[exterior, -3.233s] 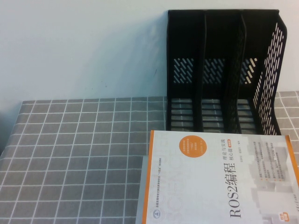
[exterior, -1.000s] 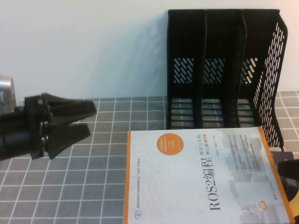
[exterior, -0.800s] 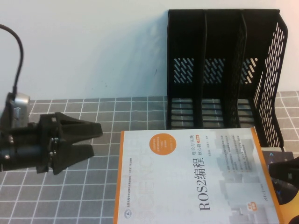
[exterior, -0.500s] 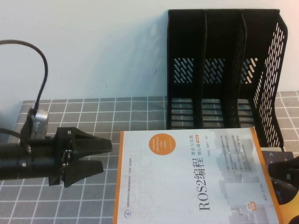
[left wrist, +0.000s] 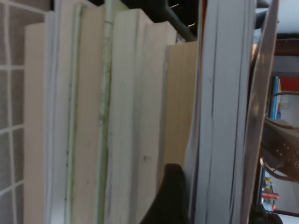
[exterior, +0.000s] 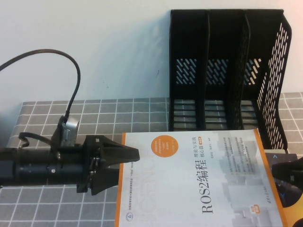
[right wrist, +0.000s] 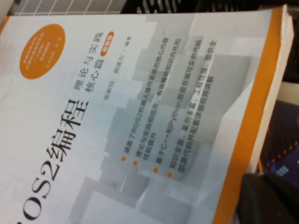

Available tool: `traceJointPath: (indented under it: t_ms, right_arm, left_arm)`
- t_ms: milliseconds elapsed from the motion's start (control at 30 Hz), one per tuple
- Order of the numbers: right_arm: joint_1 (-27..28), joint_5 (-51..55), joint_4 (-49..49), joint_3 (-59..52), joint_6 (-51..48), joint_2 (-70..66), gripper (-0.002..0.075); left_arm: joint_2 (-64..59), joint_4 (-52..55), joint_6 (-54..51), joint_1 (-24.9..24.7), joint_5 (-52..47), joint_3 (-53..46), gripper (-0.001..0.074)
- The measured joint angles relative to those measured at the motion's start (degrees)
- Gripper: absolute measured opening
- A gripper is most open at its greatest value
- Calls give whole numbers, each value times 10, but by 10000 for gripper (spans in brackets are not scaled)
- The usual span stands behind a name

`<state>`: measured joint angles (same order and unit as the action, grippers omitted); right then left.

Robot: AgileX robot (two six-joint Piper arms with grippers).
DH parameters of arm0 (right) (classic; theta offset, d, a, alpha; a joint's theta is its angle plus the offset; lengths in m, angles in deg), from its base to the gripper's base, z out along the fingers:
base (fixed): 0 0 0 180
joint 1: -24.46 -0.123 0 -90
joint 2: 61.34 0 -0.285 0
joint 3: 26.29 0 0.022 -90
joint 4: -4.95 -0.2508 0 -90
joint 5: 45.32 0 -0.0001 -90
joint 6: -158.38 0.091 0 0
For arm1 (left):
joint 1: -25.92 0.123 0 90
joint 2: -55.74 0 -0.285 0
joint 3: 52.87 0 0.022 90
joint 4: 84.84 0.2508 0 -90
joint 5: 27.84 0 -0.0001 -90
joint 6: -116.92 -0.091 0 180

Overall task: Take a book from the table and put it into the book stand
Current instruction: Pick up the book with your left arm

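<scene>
Left claw spread at book edge

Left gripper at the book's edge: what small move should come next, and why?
Probably close the left gripper on the ROS2 book. Its open fingers already straddle the book's left edge in the high view, and the left wrist view shows a fingertip against the stacked page edges. The right gripper sits at the book's right edge; the book stand waits behind.

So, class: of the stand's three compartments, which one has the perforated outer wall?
The robot's-right compartment of the book stand: its outer side wall is perforated with slots; the other two are bounded by plain dividers.
</scene>
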<state>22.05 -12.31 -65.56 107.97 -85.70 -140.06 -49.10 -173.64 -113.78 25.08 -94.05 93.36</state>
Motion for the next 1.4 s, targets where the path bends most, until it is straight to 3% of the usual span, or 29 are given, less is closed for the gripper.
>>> traceJointPath:
  t_ms: [433, 967, 1400]
  right_arm:
    - [0, 0, -2, 0, -2, 0, -3]
    - [-1, 0, -3, 0, -11, 0, -3]
    - [4, 52, 62, 68, -24, 23, -3]
  left_arm:
    - [-9, -10, -8, -39, 6, 0, 547]
    - [-19, -11, -24, -40, 8, 0, 106]
    - [14, 3, 36, -41, 6, 25, 103]
